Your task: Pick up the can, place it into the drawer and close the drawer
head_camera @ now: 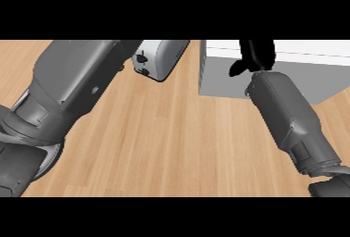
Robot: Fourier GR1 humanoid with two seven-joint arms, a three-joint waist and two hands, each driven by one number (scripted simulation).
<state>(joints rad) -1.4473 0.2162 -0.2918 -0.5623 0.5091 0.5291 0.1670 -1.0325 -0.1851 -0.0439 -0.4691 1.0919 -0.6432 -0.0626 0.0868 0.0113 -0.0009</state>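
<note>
No can shows in the head view. The white drawer unit stands at the upper right, its pale top running to the view's top edge. My right forearm reaches up to it. My right hand lies over the unit's top near its left end, with the thumb hanging apart to the left and nothing seen in it. Its fingertips are cut off by the top edge. My left forearm fills the left side and runs out of the top, so my left hand is out of sight.
A light grey rounded object with black spots sits at the top centre, beside my left forearm. Bare wooden counter lies between the two arms.
</note>
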